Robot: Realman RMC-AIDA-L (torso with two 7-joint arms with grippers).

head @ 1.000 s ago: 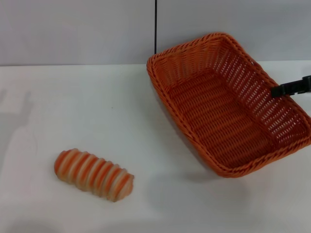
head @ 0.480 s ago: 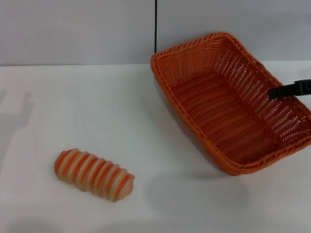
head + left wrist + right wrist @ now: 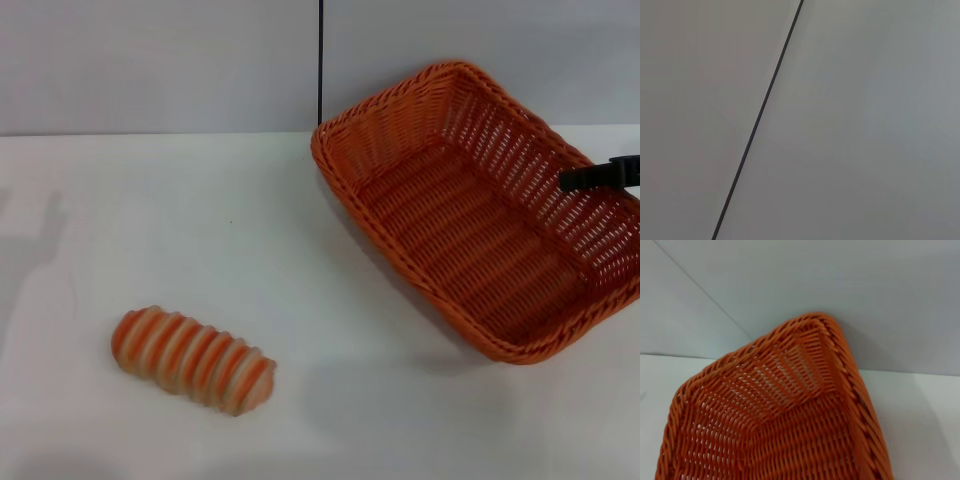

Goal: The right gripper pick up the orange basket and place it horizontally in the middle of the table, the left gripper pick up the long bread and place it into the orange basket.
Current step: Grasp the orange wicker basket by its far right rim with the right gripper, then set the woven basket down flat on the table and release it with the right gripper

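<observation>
Basket swinging rightward and staying level since a second ago, bread lying untouched.

The orange basket [image 3: 480, 215] is drifting toward the right edge and turning a little, its near corner now sliding rightward along the tabletop [image 3: 250, 230]. The right gripper [image 3: 600, 176] is reaching in from the right over the basket's right wall; it appears to be closing on that wall. The long bread [image 3: 192, 360] is resting stripes-up on the near left, well apart from the basket. The left gripper is not showing anywhere. The first step seems to be under way: the basket is sitting askew, so the next move is calling for squaring it and setting it down mid-table.
</observation>
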